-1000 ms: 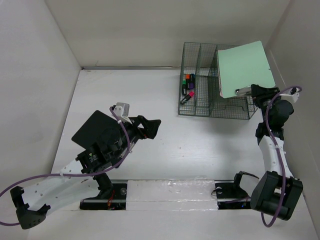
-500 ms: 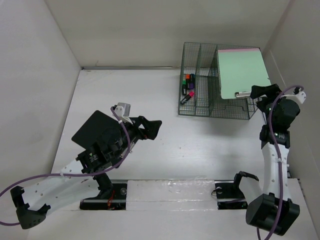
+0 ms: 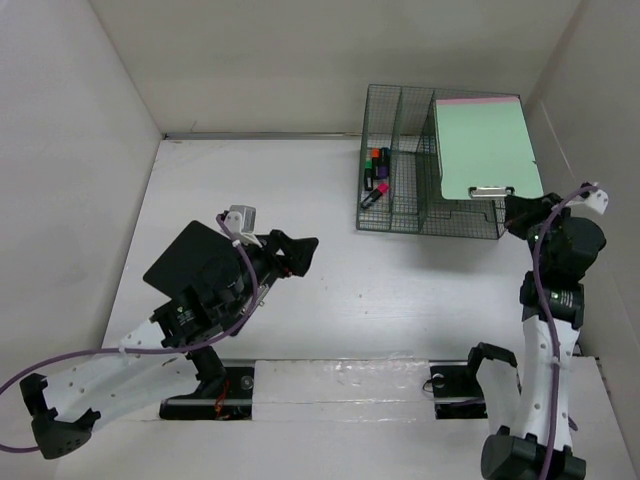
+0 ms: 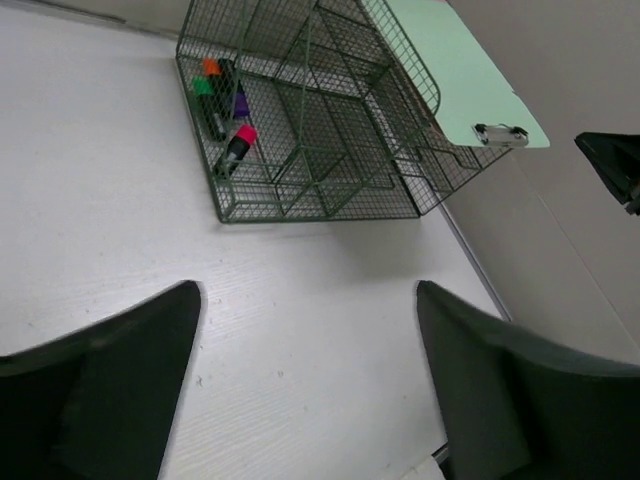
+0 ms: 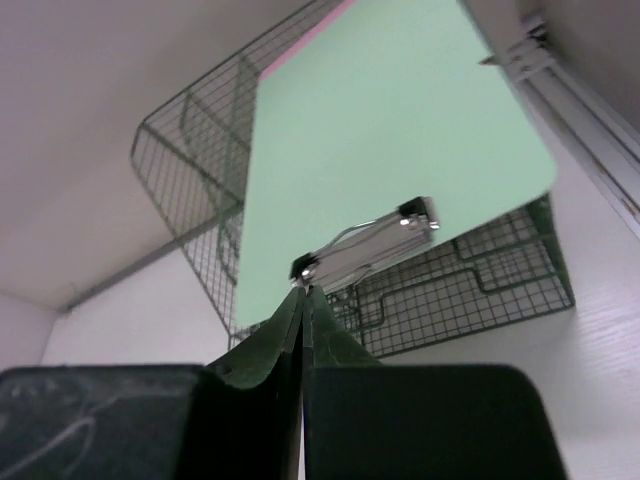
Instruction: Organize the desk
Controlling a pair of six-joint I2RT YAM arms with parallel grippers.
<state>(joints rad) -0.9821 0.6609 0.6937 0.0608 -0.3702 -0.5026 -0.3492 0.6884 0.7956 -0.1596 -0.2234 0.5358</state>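
Note:
The desk (image 3: 400,290) is a wide white tabletop between white walls. A mint-green clipboard (image 3: 487,140) (image 5: 380,150) leans in the right compartment of a green wire rack (image 3: 398,215), its metal clip (image 5: 365,245) at the near end. My right gripper (image 3: 516,207) (image 5: 303,292) is shut with nothing between its fingers, its tips just by the clip's right end; whether they touch it I cannot tell. My left gripper (image 3: 300,250) (image 4: 308,295) hovers open over bare desk at centre left, facing the rack (image 4: 310,150).
Several coloured markers (image 3: 376,172) (image 4: 225,115) lie in the rack's left compartment. A flat black square (image 3: 183,255) shows under the left arm. The right wall (image 3: 600,150) stands close beside the right gripper. A mounting rail (image 3: 330,385) runs along the near edge.
The clipboard went from tilted in the right gripper to leaning straight in the rack. The right gripper let it go, drew back a little toward me and shut. The left arm barely moved.

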